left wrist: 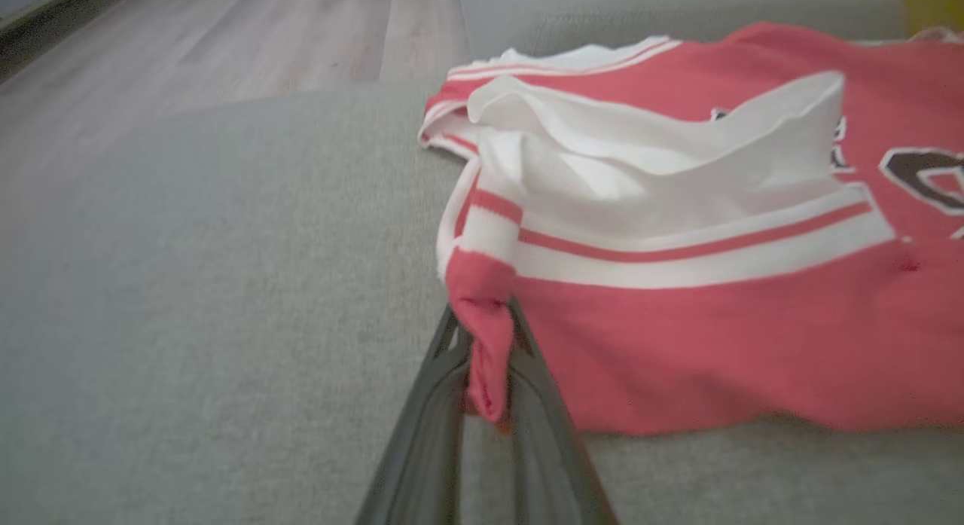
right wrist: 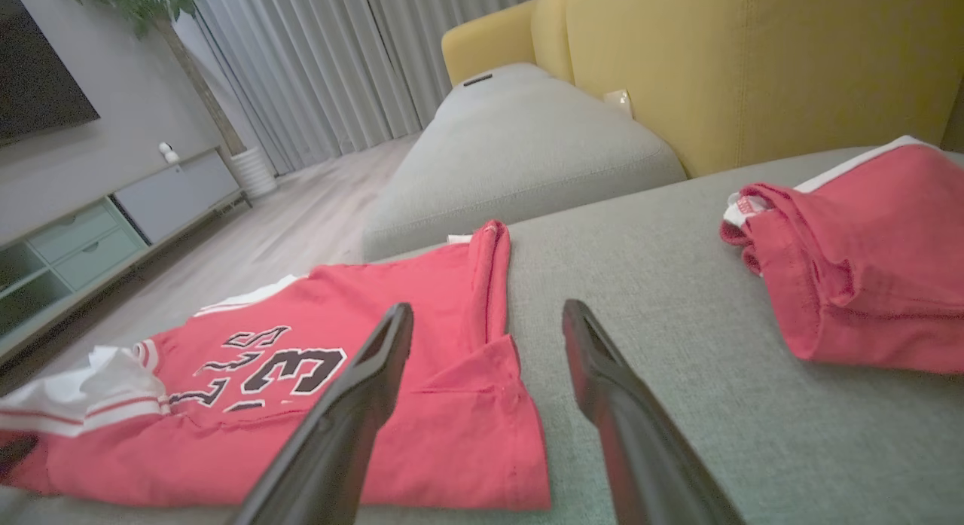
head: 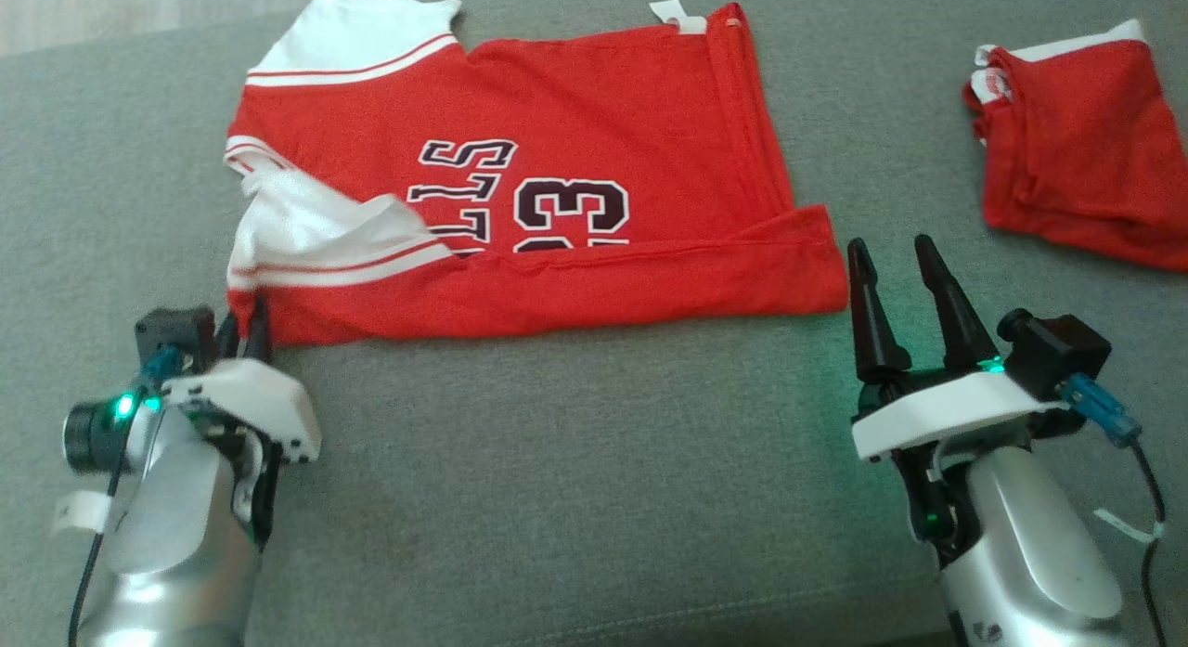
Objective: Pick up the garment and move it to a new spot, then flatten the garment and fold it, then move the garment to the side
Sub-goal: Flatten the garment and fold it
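The folding step looks to be in hand: the red jersey (head: 557, 211) lies spread on the grey sofa seat (head: 594, 489), its near edge already doubled over in a long band and one white sleeve (head: 316, 229) crumpled on top. The left pincer (head: 246, 336) is closed on the jersey's near-left corner, a twist of red cloth pinched between its fingers in the left wrist view. The right pincer (head: 896, 285) stands open, empty, just beside the near-right corner but not on it. The next move probably calls for the right pincer to reach left and take that corner, so both can carry the edge across evenly. A second red garment (head: 1077, 146) lies well apart on the right.
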{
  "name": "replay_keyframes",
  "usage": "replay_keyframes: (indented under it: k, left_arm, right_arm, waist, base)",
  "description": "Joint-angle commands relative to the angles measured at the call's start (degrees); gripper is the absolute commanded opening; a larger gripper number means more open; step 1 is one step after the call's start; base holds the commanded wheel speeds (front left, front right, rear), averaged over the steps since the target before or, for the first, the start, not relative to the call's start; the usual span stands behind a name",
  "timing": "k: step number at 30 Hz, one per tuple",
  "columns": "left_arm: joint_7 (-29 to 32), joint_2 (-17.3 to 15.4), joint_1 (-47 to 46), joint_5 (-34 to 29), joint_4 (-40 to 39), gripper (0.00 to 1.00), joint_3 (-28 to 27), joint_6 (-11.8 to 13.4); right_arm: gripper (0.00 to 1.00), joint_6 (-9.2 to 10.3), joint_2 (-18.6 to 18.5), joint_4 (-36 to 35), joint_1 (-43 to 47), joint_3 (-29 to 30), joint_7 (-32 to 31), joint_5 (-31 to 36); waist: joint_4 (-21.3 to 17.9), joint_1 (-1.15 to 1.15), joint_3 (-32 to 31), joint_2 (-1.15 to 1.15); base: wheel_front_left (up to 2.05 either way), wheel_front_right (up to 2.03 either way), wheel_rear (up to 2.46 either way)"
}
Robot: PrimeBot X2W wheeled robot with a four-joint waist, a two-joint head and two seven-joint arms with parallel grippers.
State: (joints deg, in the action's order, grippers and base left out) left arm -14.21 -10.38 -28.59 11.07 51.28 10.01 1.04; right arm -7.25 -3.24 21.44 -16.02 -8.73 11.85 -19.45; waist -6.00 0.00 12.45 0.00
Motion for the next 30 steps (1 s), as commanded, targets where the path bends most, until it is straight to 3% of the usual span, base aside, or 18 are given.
replay_keyframes:
  k: [1, 8, 16, 29, 30]
  left_arm:
    - [-0.73, -1.41, -0.88, -0.9, -4.75, 0.0, -1.97, 0.5]
    - [-0.77, -0.47, 3.8, -3.01, -17.86, 0.0, -1.03, 0.26]
    - [-0.78, -0.18, 4.66, -4.15, -20.06, 0.0, 0.56, -1.08]
    - [-0.78, 0.2, 5.6, -4.34, -21.18, 0.0, 0.02, -0.32]
    - [-0.78, 0.2, 5.8, -4.35, -20.98, 0.0, 0.0, -0.26]
  right_arm:
    - [1.0, -0.24, 0.35, -0.85, -2.0, -0.25, -0.45, 0.8]
    - [1.0, -0.24, 0.36, 5.8, -4.11, 3.85, -4.31, 1.47]
    - [1.0, -0.24, 0.36, 16.04, -7.95, 5.62, -6.6, 2.48]
    - [1.0, -0.24, 0.36, 31.7, -16.13, -0.32, -7.24, -2.07]
    - [0.56, -0.24, 0.36, 32.64, -16.52, -0.99, -7.06, -2.29]
  waist:
    - [0.74, 0.0, -0.3, 0.0]
    - [3.78, 0.0, -1.01, 0.0]
    - [5.61, 0.0, -0.91, 0.0]
    - [6.98, 0.0, -0.72, 0.0]
    - [7.0, 0.0, -0.84, 0.0]
  base:
    - [0.0, 0.0, 0.0]
    - [0.0, 0.0, 0.0]
    - [0.0, 0.0, 0.0]
    - [0.0, 0.0, 0.0]
    - [0.0, 0.0, 0.0]
